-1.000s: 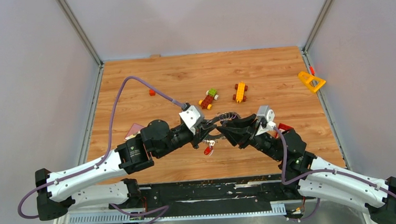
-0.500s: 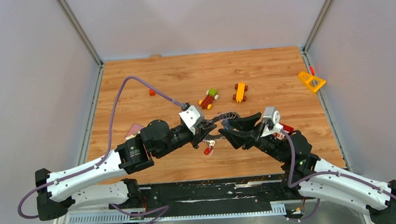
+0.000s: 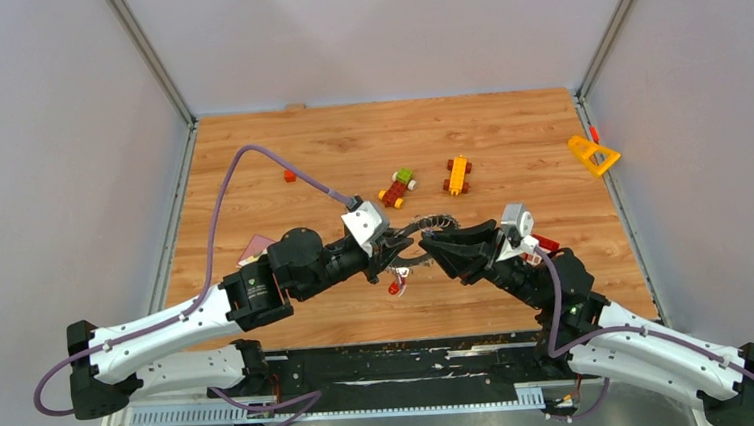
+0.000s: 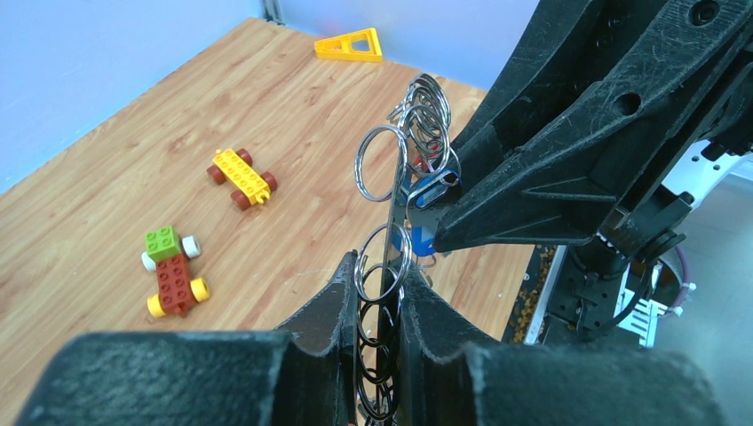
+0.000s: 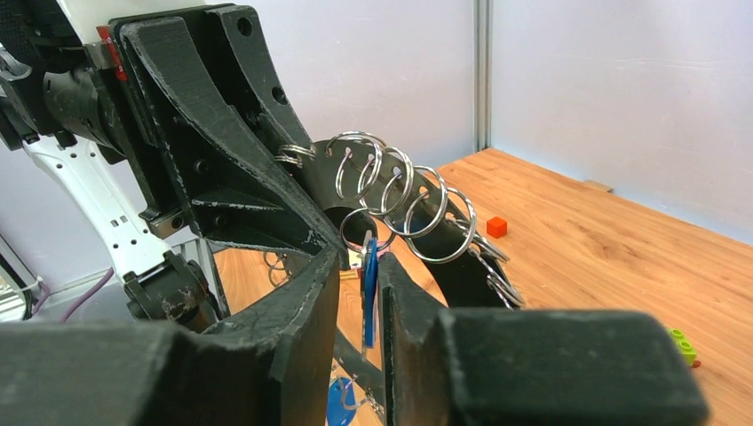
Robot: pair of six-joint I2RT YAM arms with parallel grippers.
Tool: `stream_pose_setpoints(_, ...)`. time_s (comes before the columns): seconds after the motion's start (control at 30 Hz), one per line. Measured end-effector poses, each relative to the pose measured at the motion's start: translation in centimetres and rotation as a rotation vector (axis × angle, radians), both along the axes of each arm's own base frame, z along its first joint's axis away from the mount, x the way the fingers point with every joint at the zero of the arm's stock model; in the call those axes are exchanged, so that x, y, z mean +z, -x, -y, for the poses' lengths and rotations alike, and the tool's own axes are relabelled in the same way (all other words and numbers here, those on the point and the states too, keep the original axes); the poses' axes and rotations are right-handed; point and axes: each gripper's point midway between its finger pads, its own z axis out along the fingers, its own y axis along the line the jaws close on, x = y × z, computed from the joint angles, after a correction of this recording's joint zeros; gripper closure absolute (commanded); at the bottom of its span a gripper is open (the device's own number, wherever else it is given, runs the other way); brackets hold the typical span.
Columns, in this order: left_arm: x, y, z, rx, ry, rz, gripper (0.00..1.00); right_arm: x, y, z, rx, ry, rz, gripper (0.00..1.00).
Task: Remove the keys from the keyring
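Right arm re-grabbing the blue key, nothing off the keyring yet

Left gripper hasn't budged, clamped tight on the keyring's edge and holding it up over mid-table, with a red key dangling underneath. The right gripper popped wide half a second back and has now narrowed around the blue key, though I can't tell if it's actually pinching it yet. Looks like a re-grip before working that key off. Wood table below, red cube and two toy cars further back, yellow triangle far right, plain pale walls all round.
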Motion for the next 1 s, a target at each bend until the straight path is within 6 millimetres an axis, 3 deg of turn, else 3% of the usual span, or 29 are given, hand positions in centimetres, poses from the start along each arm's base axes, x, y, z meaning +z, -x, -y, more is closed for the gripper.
stream_pose_setpoints(0.33,0.0,0.0,0.0,0.000,0.000,0.000,1.00,0.0,0.0,0.0,0.001,-0.002,0.001,0.99)
stream_pose_setpoints(1.0,-1.5,-0.8,-1.3,0.072,-0.032,0.009,0.99,-0.2,0.7,1.0,0.006,0.087,-0.050,1.00)
